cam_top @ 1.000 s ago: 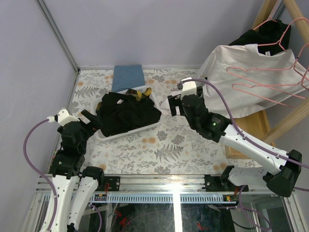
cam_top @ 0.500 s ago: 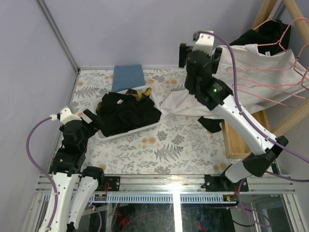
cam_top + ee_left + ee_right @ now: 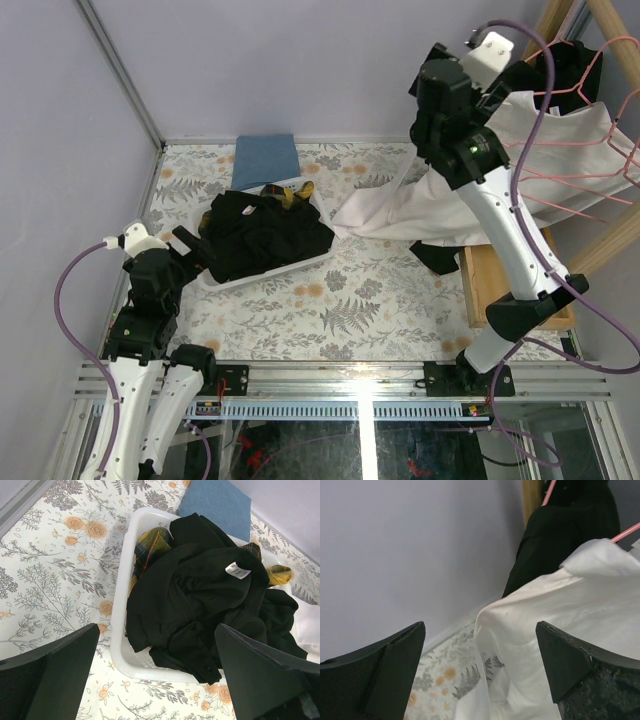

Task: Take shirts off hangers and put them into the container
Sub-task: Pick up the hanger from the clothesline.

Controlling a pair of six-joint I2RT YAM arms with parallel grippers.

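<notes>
black fabric shirts (image 3: 200, 595) fill the white perforated plastic basket (image 3: 121, 630). left gripper (image 3: 155, 627) wide, empty. right gripper (image 3: 480, 625) wide beside the white long-sleeved shirt (image 3: 580, 610)

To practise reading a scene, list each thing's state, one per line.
white shirt, hanging on pink hanger, not yet removed
black shirts, heaped in container
plaid shirt, in container, under black ones
left gripper, open, above container
right gripper, open, near white shirt
blue cloth, folded flat

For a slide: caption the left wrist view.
Open left gripper hovers over the white container piled with black shirts and a yellow plaid shirt.
</notes>
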